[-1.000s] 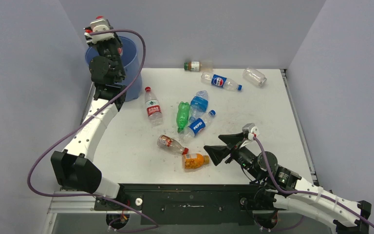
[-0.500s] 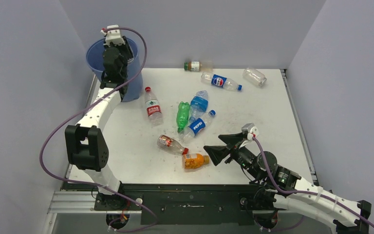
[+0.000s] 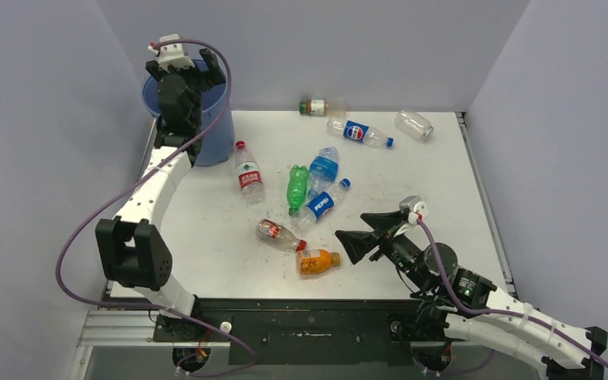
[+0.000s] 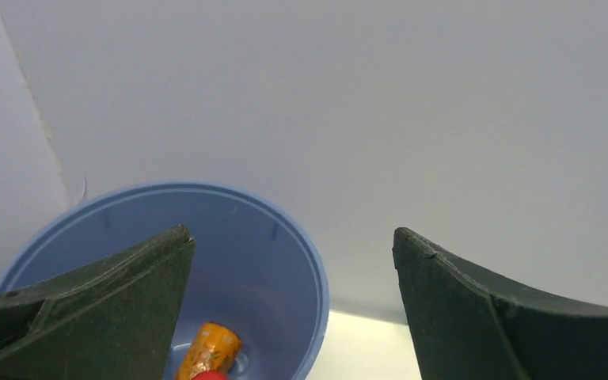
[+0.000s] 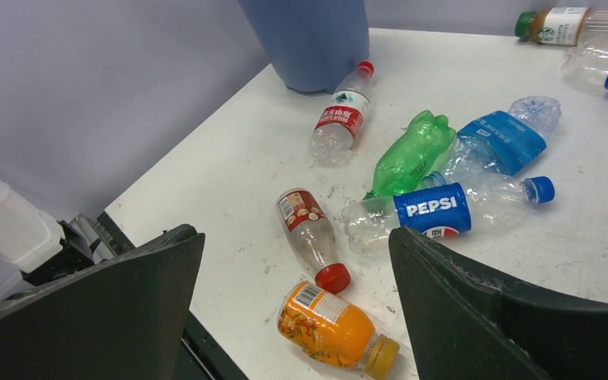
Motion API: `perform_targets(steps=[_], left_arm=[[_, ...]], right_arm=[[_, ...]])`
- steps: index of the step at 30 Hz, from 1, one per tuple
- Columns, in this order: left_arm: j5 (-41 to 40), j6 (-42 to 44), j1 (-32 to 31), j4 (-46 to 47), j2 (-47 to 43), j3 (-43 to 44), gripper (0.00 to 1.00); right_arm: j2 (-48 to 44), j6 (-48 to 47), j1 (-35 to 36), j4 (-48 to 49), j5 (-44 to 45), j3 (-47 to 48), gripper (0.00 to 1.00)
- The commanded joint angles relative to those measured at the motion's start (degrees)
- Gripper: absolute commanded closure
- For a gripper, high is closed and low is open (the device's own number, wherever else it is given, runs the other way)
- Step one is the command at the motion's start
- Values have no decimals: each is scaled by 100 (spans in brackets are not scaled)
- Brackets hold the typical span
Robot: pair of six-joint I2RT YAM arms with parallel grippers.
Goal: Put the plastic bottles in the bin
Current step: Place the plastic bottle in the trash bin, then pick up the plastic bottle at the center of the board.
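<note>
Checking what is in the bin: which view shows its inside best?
Left wrist: it looks down into the bin, an orange bottle at the bottom. In the top external view the left gripper covers much of the opening; the right wrist shows only the outer wall.

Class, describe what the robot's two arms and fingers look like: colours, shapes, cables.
The left arm and right arm both have white links joined by chunky black joints. A purple cable loops along each. The fingers are broad, black, tapering wedges.
</note>
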Motion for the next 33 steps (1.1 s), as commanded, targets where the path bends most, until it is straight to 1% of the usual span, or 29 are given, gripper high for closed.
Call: perform_targets(steps=[1, 4, 7, 9, 11, 13, 15, 17, 19, 21, 23, 24, 25, 28, 30, 33], left_arm=[[-209, -301, -161, 275, -1141, -43, 4], [-191, -481, -462, 9, -1829, -528, 4], [135, -710, -850, -621, -2504, -1044, 4], [402, -973, -1143, -1197, -2975, -1411, 4], [729, -1406, -1250, -1797, -3283, -1754, 4], [1297, -1777, -1251, -2417, -3492, -2106, 4], [1863, -1872, -1231, -2894, -3638, -2397, 4], [2547, -1752, -1229, -3102, -3771, -2720, 4], [3205, -1483, -1262, -3233, -3850, -3017, 4], [3495, -1250, -1369, -3290, -3929, -3378, 4], [3757, -1054, -1717, -3262, -3983, -3641, 4], [3807, -871, -1965, -3380, -3978, -3672, 4], [3674, -628, -2338, -3583, -3953, -3625, 4], [2457, 296, -3579, -4374, -3738, -3281, 4], [1985, 695, -4115, -4728, -3551, -3127, 4], [1732, 1205, -4719, -4959, -3204, -3046, 3]], right_arm=[[117, -38, 7, -85, 598, 372, 10], [395, 220, 3, -284, 1361, 513, 10], [978, 508, -17, -559, 2008, 694, 10], [1385, 685, -113, -647, 2157, 746, 10], [1713, 888, -365, -654, 1886, 740, 11], [1984, 1174, -836, -580, 1169, 612, 10], [2105, 1486, -1297, -445, 417, 385, 10], [2051, 1813, -1499, -301, 21, 61, 10], [1910, 2153, -1517, -103, -215, -309, 10], [1747, 2553, -1508, 79, -479, -655, 10], [1638, 2809, -1507, 139, -565, -909, 10], [1579, 2899, -1506, 144, -568, -997, 10], [1520, 2968, -1508, 114, -551, -1074, 10], [1235, 3023, -1510, -197, -357, -1174, 10], [991, 3004, -1510, -423, -227, -1159, 10], [672, 2918, -1507, -773, -43, -1079, 10]])
